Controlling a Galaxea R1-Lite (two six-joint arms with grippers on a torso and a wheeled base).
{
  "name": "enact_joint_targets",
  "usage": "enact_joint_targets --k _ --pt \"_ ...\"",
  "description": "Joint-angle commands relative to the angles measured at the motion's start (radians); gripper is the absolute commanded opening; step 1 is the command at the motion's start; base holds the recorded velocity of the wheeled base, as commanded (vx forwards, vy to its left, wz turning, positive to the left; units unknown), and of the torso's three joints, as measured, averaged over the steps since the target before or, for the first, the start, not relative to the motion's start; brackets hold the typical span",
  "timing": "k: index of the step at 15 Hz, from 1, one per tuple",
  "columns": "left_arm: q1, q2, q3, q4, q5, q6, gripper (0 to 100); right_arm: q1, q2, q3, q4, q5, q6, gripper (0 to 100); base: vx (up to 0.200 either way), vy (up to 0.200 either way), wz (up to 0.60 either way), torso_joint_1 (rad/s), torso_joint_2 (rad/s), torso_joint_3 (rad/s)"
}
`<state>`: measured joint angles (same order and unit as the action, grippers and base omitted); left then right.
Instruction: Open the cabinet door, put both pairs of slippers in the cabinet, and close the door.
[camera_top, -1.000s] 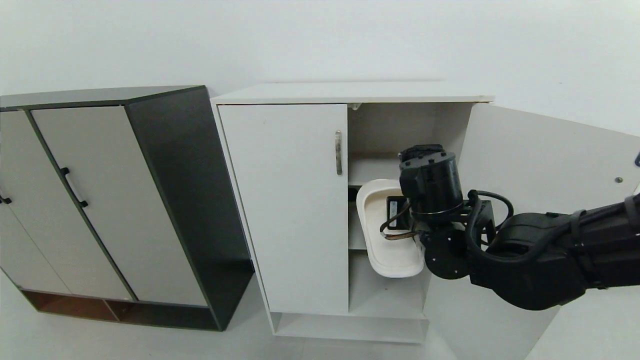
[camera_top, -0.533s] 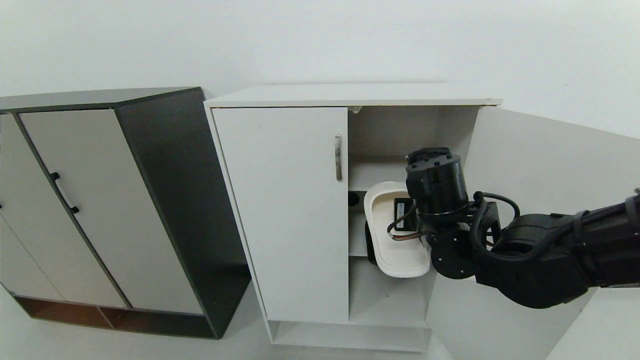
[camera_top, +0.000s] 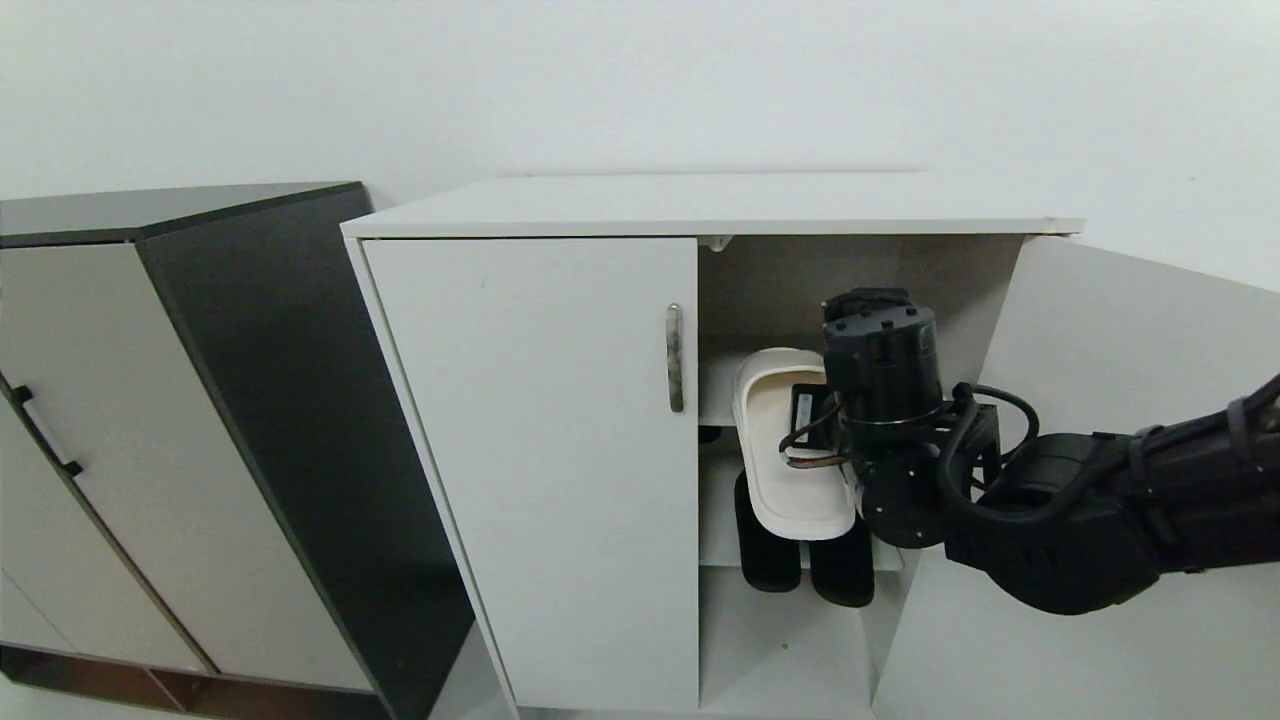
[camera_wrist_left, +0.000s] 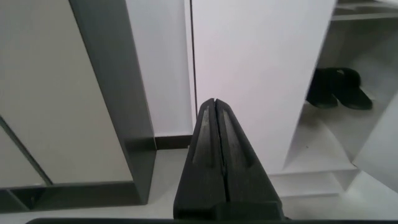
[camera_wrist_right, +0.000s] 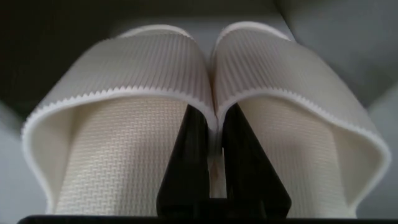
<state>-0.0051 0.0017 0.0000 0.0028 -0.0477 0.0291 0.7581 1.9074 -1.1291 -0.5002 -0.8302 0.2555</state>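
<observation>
A pair of white slippers (camera_top: 785, 470) is held level in the open right half of the white cabinet (camera_top: 700, 205), in front of its shelves. My right gripper (camera_top: 810, 425) is shut on them. In the right wrist view its fingers (camera_wrist_right: 193, 155) pinch the two inner edges of the white slippers (camera_wrist_right: 124, 143) together. A pair of black slippers (camera_top: 800, 555) lies on a lower shelf, just below the white pair, and the black slippers (camera_wrist_left: 339, 87) also show in the left wrist view. My left gripper (camera_wrist_left: 215, 102) is shut on nothing, low in front of the closed left door.
The cabinet's right door (camera_top: 1130, 330) stands wide open beside my right arm. Its left door (camera_top: 540, 450), with a metal handle (camera_top: 675, 357), is closed. A dark cabinet with grey doors (camera_top: 250, 400) stands close on the left. The bottom compartment (camera_top: 780, 650) holds nothing.
The whole head view has shifted, with the cabinet larger. The black slippers on the shelf have come into sight. The white slippers sit nearer to the shelves than before.
</observation>
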Motion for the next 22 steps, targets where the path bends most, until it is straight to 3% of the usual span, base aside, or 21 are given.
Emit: enact_joint_targets --k 1,5,13,19,22 --pt "0.001 0.000 0.000 -0.001 0.000 0.000 0 -0.008 0.022 0.012 -0.029 0.000 -0.012 0 0.000 0.000 0.00 0.000 0.00 0.000" --pt "0.002 0.000 0.000 -0.001 0.002 -0.008 0 -0.057 0.101 -0.037 -0.087 0.062 -0.068 0 0.000 0.000 0.00 0.000 0.00 0.000" --pt "0.001 0.000 0.000 -0.001 0.003 -0.008 0 -0.129 0.266 -0.293 -0.069 0.091 -0.159 0 0.000 0.000 0.00 0.000 0.00 0.000" --pt "0.001 0.000 0.000 -0.001 0.023 -0.009 0 -0.169 0.351 -0.523 0.089 0.115 -0.134 0 0.000 0.000 0.00 0.000 0.00 0.000" --pt "0.001 0.000 0.000 -0.001 0.025 -0.009 0 -0.175 0.360 -0.557 0.129 0.118 -0.119 0 0.000 0.000 0.00 0.000 0.00 0.000"
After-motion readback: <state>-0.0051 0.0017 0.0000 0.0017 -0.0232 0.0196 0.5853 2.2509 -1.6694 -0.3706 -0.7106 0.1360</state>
